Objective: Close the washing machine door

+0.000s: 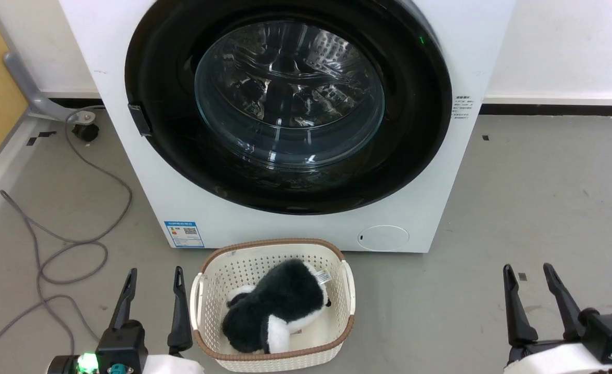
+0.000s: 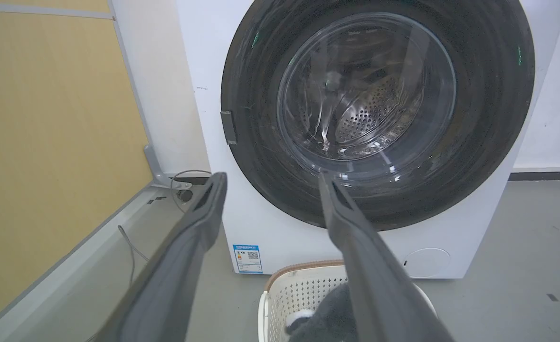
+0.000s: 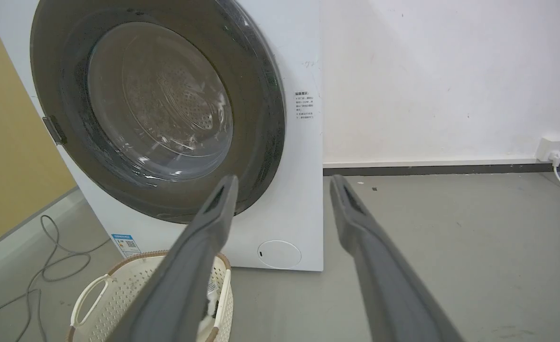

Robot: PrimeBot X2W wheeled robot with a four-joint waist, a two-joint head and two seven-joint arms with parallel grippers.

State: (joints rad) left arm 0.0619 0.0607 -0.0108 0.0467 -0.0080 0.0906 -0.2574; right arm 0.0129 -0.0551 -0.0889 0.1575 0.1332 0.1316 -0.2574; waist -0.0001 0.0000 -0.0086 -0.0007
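Grey floor runs back to a white wall, with a yellow panel closing off my 9 o'clock side. The washing machine stands square in front of me, its white front facing me.

The washing machine door lies flat against that front and looks shut, its black rim flush with the white panel all round as far as I can tell. Through the bulging glass I see the perforated steel drum. A small dark latch piece sits at the door's 9 o'clock edge.

My left hand hangs low over the floor, fingers spread and gripping nothing. From it the door is up at about 1 o'clock, well apart. In the left wrist view its two fingers point at the door's lower half without touching it.

My right hand is likewise released and empty, low at the other side. The door lies at about 11 o'clock from it, well apart. In the right wrist view one finger lines up with the door's lower rim and the other with bare floor beside the machine.

Between my hands, just before the machine, stands a cream perforated laundry basket with a brown rim, holding a black-and-white plush toy. A blue sticker and a round cap sit low on the machine's front. A grey cable loops over the floor at my 10 o'clock.
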